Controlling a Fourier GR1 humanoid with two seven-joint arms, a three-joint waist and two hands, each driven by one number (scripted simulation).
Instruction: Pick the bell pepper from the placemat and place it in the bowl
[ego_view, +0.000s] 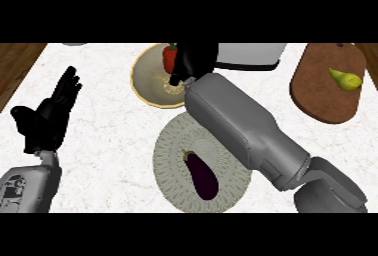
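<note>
Right robot hand (190, 59) reaches over the bowl (148, 85), fingers curled around the red bell pepper (170, 57)

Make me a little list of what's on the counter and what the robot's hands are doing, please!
right hand: right hand curled round the red bell pepper, over the bowl
left hand: left hand open, fingers up, resting at the view's left
bowl: tan, beyond the placemat
placemat: round pale placemat, an eggplant lying on it
cutting board: brown cutting board at far right, a yellow-green pear on it
counter: white speckled counter
</note>
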